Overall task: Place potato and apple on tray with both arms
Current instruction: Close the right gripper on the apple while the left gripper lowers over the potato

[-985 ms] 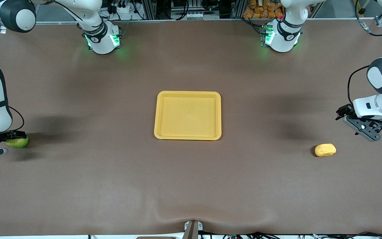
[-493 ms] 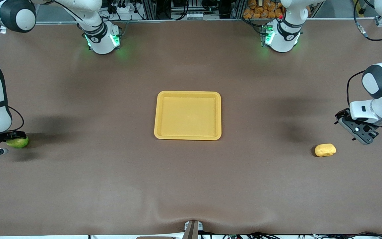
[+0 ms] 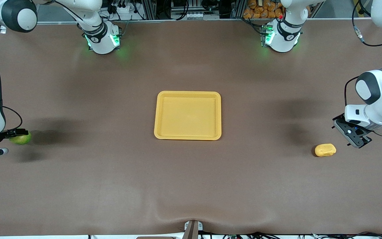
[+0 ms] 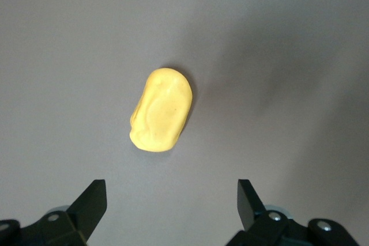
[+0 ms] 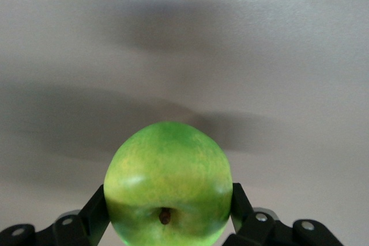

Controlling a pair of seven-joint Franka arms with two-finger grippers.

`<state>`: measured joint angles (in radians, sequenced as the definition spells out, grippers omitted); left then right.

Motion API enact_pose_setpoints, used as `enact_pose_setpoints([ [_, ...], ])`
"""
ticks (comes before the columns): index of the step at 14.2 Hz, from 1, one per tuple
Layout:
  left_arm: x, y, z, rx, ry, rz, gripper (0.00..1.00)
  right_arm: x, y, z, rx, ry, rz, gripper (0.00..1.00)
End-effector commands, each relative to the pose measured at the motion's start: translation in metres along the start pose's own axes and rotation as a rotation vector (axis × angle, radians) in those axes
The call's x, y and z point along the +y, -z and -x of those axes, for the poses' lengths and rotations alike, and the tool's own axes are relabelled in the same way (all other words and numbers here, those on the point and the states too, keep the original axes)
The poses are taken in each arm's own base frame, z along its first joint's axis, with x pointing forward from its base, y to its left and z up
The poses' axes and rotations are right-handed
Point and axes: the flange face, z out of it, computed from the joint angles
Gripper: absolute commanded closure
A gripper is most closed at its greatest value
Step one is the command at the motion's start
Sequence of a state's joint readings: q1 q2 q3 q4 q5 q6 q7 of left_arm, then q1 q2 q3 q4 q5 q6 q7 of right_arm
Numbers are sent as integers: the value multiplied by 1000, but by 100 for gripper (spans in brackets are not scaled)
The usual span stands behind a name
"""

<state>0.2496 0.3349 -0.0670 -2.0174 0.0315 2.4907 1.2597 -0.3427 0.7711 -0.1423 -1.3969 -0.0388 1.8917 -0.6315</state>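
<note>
Right wrist view shows the right gripper (image 5: 167,223) clamped on the apple (image 5: 168,185), likely for carrying to the empty tray (image 3: 187,93). Left gripper (image 4: 170,214) hangs fingers spread (ready to descend) over the potato (image 4: 160,110) on the worktop (image 3: 111,172).

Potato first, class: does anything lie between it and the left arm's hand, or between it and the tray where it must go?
Nothing visible does. The left hand hangs open over bare table beside the potato, and only bare table lies between the potato and the tray. The right hand is shut on the apple at the right arm's end.
</note>
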Motion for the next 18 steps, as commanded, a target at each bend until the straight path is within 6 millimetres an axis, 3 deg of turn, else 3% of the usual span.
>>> enact_pose_setpoints([
  [1,-3,-7,0,18,-41,-11,0,-16,16,-4,12,-24,-55,100],
  [6,-2,-33,-7,30,-177,-24,0,-40,30,-9,6,-15,-113,100],
  [11,-4,-47,-9,39,-275,-64,0,-56,53,-12,20,-71,-103,100],
  [15,-2,-59,-9,41,-299,-55,0,-65,59,-13,9,-67,-108,100],
  [18,-1,-64,-12,49,-345,-68,0,-80,81,-12,12,-124,-102,100],
])
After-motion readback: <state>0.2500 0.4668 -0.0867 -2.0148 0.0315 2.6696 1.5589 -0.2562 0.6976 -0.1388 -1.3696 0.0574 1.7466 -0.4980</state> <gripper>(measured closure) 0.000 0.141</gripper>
